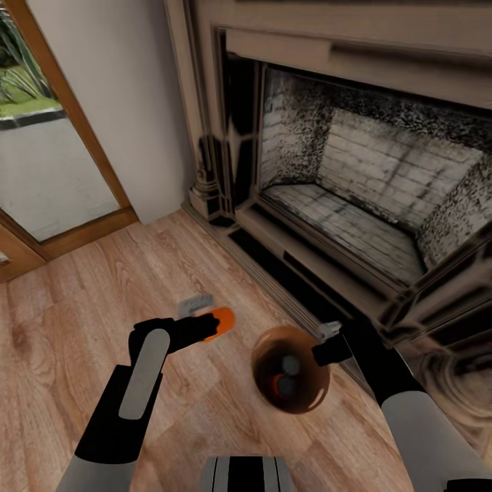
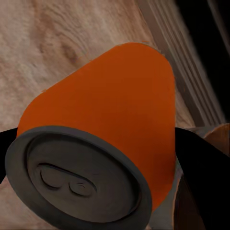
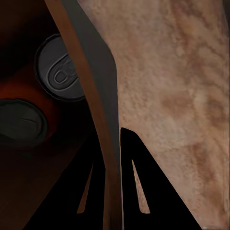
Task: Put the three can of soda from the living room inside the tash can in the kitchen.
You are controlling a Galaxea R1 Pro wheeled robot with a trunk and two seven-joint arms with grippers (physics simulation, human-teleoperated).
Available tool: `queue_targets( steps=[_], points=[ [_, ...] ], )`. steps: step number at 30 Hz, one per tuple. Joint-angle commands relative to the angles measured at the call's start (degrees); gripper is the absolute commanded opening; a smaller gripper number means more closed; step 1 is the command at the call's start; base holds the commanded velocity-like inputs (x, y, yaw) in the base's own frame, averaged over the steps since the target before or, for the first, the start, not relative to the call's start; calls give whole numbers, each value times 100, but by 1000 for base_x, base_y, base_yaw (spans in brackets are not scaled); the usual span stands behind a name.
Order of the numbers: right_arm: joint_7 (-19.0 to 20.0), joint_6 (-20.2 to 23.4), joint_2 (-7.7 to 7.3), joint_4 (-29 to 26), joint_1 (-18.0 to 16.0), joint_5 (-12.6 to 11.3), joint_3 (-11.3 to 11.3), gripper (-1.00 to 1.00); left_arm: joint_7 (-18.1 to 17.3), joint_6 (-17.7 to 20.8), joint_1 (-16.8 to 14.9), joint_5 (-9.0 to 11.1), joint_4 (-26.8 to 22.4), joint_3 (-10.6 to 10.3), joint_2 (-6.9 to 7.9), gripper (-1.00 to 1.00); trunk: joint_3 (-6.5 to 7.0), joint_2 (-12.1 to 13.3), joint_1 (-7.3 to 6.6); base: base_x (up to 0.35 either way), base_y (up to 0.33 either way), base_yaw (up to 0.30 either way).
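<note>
Third soda can (image 1: pixel 220 322) was held clamped in left end effector (image 1: pixel 205 326) beside trash can (image 1: pixel 263 383), rim pinched by right end effector (image 1: pixel 326 348), two cans (image 3: pixel 60 72) inside; release best made directly over opening

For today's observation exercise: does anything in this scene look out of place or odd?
Yes. The trash can is held by its rim in the right end effector in front of the fireplace, with two soda cans already standing inside. The left end effector holds a third orange can beside the rim.
</note>
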Motion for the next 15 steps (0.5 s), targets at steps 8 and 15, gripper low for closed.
queue_targets(
  steps=[8, 15],
  points=[
    [-23, 16, 0, 65, 0, -32, -3, -100, -19, 8, -83, 472, -2, -3, -30, -100, 178, 11, -20, 0, 0, 0],
    [-115, 16, 3, 98, -2, -28, 1, -100, -19, 97, -222, 1258, -2, -266, -12, -100, 333, 20, -39, 0, 0, 0]
  ],
)
